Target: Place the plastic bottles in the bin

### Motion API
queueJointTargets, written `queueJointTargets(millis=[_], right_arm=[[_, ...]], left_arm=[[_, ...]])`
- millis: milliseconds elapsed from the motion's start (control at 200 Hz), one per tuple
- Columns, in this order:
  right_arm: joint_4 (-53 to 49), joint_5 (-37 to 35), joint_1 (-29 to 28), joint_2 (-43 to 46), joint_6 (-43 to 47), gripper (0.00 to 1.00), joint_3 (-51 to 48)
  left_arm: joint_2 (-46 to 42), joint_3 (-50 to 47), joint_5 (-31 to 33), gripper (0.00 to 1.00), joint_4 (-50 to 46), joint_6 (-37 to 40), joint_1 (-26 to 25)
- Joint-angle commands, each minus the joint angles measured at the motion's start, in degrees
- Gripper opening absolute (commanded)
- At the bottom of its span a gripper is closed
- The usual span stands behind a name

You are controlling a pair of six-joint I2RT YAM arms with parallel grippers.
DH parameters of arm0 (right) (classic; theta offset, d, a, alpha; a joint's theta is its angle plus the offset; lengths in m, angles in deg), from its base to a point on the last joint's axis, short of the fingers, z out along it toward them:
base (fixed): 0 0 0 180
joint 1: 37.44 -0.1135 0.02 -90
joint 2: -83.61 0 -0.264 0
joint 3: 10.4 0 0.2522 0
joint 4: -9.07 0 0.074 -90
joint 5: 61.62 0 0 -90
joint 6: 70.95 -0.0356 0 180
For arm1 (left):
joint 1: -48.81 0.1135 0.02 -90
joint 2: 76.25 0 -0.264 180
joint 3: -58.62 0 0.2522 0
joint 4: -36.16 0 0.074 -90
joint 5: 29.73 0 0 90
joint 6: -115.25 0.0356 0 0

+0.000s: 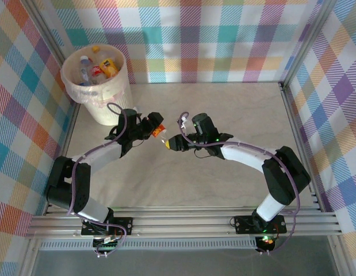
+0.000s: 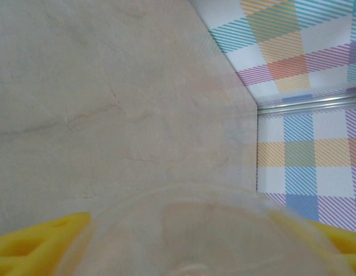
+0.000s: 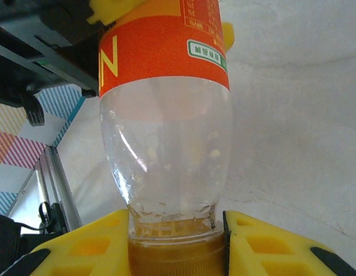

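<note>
A clear plastic bottle (image 1: 161, 133) with an orange label hangs in the air between my two grippers, right of the bin (image 1: 111, 106). My right gripper (image 3: 178, 247) is shut on its amber cap, and the bottle (image 3: 166, 144) points away from it. My left gripper (image 1: 153, 127) is closing on the other end: its yellow fingers (image 2: 39, 241) are on both sides of the blurred clear base (image 2: 212, 230). Several more bottles (image 1: 100, 68) lie inside the cream-white bin at the back left.
Bare marble-look tabletop (image 1: 235, 115) stretches to the right and behind the arms. Checked cloth walls and an aluminium frame (image 1: 293, 121) enclose the table. The bin stands in the back left corner, close to the left arm's wrist.
</note>
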State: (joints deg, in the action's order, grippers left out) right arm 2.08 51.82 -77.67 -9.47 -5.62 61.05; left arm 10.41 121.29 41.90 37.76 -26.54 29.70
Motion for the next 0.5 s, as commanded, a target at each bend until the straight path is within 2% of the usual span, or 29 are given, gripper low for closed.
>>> queueJointTargets(millis=[0,115,260,355,500], right_arm=[[2.46,2.68,-0.51,2.44,0.23,0.25,-0.22],[2.77,3.46,-0.47,1.61,0.75,0.30,0.77],[3.01,3.63,-0.44,1.73,1.74,0.50,1.45],[2.73,3.76,-0.47,2.78,3.98,0.63,1.63],[3.43,2.89,-0.38,4.16,8.14,0.80,0.85]], left_arm=[[-0.58,1.45,-2.17,0.66,2.57,1.25,-0.75],[-2.93,1.11,-0.32,0.58,0.54,1.50,-0.73],[-6.90,2.31,3.43,0.52,-5.40,3.15,-0.66],[-9.92,5.09,7.26,0.52,-12.54,5.44,-0.42],[-13.65,14.16,18.31,0.52,-29.11,11.66,1.14]])
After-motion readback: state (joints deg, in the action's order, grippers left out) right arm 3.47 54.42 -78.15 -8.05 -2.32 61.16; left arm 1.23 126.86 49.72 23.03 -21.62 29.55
